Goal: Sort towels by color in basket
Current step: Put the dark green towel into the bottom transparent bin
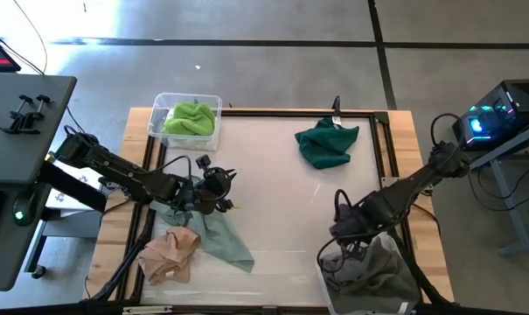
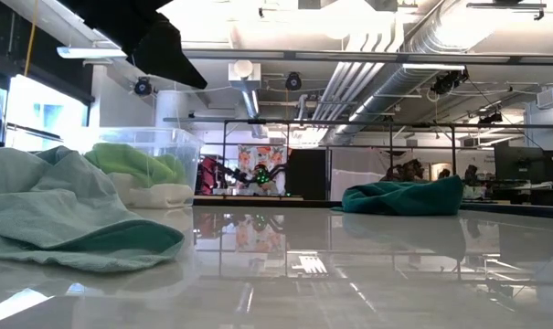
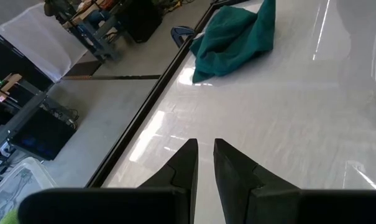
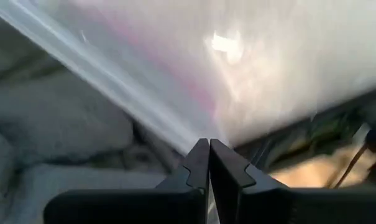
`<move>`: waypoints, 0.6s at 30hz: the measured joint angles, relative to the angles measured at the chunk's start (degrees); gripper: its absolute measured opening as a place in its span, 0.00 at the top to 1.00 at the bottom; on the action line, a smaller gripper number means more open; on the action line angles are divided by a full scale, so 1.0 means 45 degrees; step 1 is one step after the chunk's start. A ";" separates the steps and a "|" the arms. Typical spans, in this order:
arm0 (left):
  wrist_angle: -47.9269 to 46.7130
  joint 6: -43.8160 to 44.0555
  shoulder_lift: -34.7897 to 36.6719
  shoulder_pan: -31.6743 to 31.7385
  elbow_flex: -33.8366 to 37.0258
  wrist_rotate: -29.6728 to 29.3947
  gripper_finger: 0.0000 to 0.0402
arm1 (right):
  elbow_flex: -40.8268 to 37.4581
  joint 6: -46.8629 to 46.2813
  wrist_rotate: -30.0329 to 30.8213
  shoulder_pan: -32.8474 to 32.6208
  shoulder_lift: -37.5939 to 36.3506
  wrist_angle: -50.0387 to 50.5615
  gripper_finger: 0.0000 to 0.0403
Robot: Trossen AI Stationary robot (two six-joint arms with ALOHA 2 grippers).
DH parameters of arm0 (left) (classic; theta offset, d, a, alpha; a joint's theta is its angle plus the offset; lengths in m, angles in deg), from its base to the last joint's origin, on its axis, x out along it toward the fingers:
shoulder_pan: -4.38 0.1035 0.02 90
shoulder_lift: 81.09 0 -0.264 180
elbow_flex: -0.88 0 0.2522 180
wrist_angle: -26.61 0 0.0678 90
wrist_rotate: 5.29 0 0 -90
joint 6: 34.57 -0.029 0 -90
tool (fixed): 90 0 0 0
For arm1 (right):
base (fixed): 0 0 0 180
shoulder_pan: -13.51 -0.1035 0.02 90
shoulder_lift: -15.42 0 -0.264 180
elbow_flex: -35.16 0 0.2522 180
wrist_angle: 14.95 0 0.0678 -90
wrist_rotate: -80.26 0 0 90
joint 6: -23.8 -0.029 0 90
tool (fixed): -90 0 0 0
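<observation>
Partly sorted: lime towel (image 1: 191, 117) and grey towels (image 1: 382, 267) binned; teal (image 1: 327, 143), mint (image 1: 219, 234), peach (image 1: 170, 255) remain on surface (image 1: 273, 201); right fingers (image 4: 209, 149) clenched empty, left fingers (image 3: 203, 152) nearly closed, holding nothing.

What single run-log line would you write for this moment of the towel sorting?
left gripper: nearly shut, empty, over pale mint towel | right gripper: shut, empty, at grey-towel bin | dark teal towel: loose on table

Glossy white table top (image 2: 367, 265), soft matt cloth towels (image 1: 327, 144)
</observation>
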 joint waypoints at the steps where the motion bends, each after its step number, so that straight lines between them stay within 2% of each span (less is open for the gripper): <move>1: 0.0011 0.0000 0.0000 0.0000 0.0000 -0.0002 0.90 | 0.0159 0.0225 0.0627 -0.0022 0.0000 -0.0001 0.99; 6: 0.0081 -0.0005 0.0000 0.0000 0.0000 0.0000 0.90 | 0.0083 0.1697 0.5155 0.0556 -0.0010 -0.0003 0.98; 8: 0.0077 -0.0010 0.0000 0.0000 0.0000 0.0000 0.90 | -0.0181 0.2681 0.6179 0.1169 -0.0010 -0.0037 0.97; 12: 0.0067 -0.0019 0.0000 0.0000 0.0000 0.0000 0.90 | -0.1178 0.4739 0.7456 0.2788 -0.0395 -0.0968 0.86; 14: 0.0064 -0.0017 0.0000 0.0000 0.0000 0.0000 0.90 | -0.1987 0.5521 0.7938 0.3797 -0.0803 -0.2402 0.78; 18: 0.0062 -0.0018 0.0000 0.0000 0.0000 0.0000 0.90 | -0.3947 0.8212 0.7835 0.5909 -0.1301 -0.5736 0.58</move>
